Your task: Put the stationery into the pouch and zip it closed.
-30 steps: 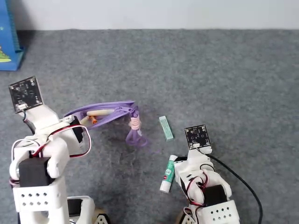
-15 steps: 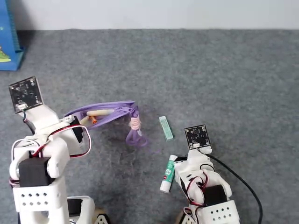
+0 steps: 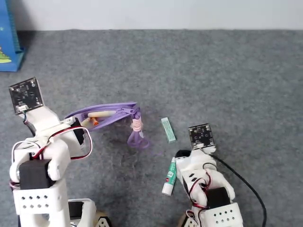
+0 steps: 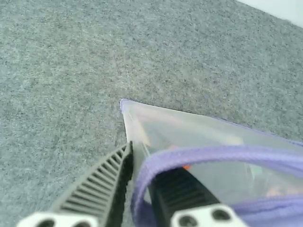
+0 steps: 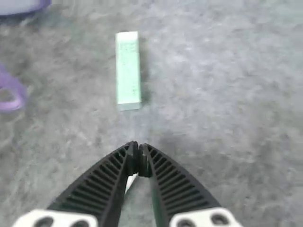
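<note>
- The grey carpet-like table cover (image 3: pixel 227 80) runs back to a white wall (image 3: pixel 165 14). The whole far half and the right side of it lie bare, giving wide room beyond the things.
- A blue box (image 3: pixel 7 45) stands at the far left edge against the wall, well apart from everything else.
- The clear soft pouch with a purple zip rim (image 3: pixel 111 112) lies left of the middle with its mouth gaping. Its purple pull loop (image 3: pixel 138 140) trails off the right end onto the cover.
- Inside the pouch are a pale beige stick (image 3: pixel 102 114) and a small orange piece (image 3: pixel 95 121).
- The left gripper (image 4: pixel 142 163) pinches the pouch's purple rim at its left corner, one finger outside and one inside the mouth.
- A flat pale green rectangular block (image 3: pixel 167 130) lies loose on the cover just right of the loop, not touching it.
- A white and green glue stick (image 3: pixel 169 176) lies nearer the arms, close beside the right arm's base side.
- The right gripper (image 5: pixel 138 153) hangs low near the green block, apart from it, tips pressed together with nothing between them.
</note>
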`<state>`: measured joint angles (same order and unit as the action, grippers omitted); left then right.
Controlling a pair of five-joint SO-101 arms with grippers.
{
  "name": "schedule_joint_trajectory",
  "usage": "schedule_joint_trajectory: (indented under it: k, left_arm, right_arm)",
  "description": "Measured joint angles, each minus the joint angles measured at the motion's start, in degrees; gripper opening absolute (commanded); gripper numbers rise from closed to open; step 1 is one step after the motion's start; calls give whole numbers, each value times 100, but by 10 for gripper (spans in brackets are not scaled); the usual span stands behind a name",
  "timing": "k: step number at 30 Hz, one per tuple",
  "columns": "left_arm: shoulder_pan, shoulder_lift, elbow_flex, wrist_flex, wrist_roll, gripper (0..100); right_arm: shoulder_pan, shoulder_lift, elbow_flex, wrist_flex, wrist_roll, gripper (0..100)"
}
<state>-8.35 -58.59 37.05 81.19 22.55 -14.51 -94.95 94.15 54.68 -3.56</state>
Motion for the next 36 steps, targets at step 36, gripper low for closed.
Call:
schedule_joint_trajectory:
  k: [36]
  left_arm:
    - [0,0,0,0,0,12]
  right_arm:
    - [-554,4791,-4018,2338,-1222,206]
